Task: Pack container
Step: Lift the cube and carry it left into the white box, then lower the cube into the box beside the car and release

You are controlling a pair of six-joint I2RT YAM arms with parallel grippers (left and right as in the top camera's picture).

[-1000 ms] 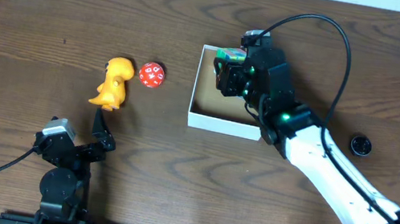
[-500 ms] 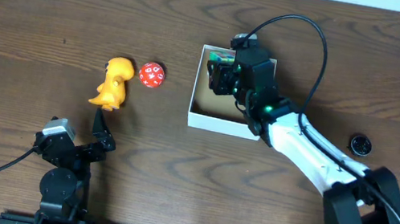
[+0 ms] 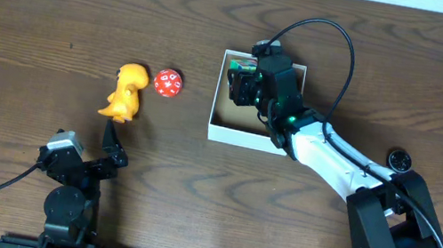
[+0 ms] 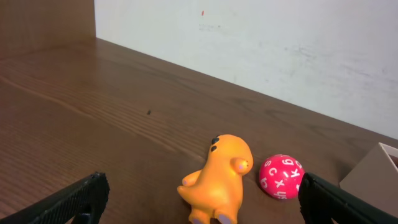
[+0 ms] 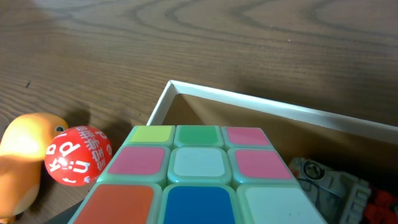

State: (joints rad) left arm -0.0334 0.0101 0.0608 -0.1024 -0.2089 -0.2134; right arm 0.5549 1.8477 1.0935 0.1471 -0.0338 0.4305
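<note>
Fingers on the right gripper (image 3: pixel 245 81) are clamped on the cube (image 5: pixel 199 177), holding it just over the far-left corner of the box (image 3: pixel 242 138). I'd guess that spot is picked because a grey toy (image 5: pixel 329 183) takes up the floor beside it. The box itself sits a bit right of the desk's (image 3: pixel 43 4) middle. The left gripper (image 3: pixel 114 147) waits by the near edge with its fingers wide apart, holding nothing and facing the dino (image 4: pixel 219 180) and ball (image 4: pixel 281 177), so probably those go next.
</note>
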